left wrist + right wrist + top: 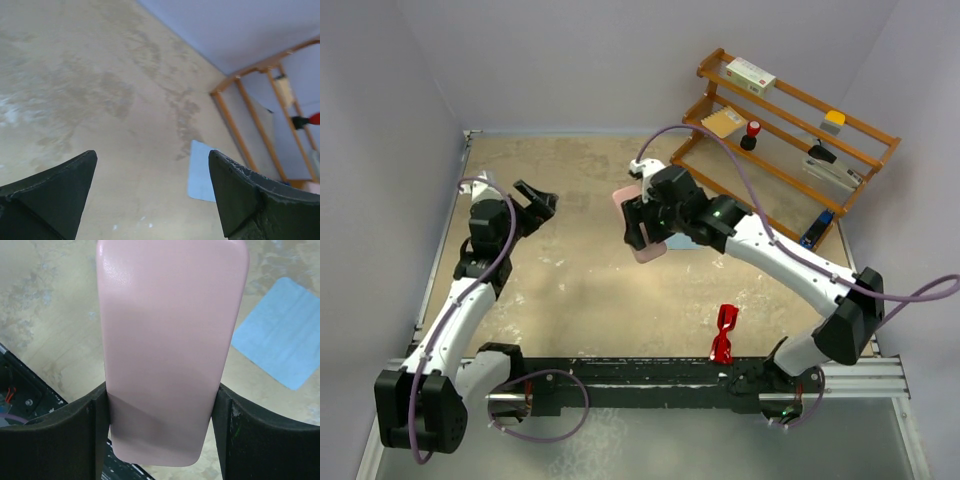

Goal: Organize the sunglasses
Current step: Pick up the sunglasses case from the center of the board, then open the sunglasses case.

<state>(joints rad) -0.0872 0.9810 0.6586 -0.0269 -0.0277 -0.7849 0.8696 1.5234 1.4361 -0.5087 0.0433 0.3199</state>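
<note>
Starting with the top external view, the blue cloth (688, 246) is almost wholly hidden beneath the right arm; only a pale sliver is seen just beside the pink case (642, 238). The case is clamped between the fingers of the right gripper (646, 222), over the middle of the table (580, 290). The left gripper (536, 201) is shown at the left side, jaws spread wide with nothing between them. The sunglasses (724, 335) are seen as a small, glossy, bright red shape near the table's front edge, just beside the black rail (640, 378) and well apart from both grippers. Lenses and arms are too small to be told apart.

Left wrist view: the two dark fingers (50, 200) are cut off by the lower edge and stand wide apart over bare table. The blue cloth is partly covered by one finger. The wooden rack (235, 115) is cut by the right edge, and its contents are blurred.

Right wrist view: the pink case fills the centre, gripped on both sides. One corner of the cloth is hidden behind it.
</note>
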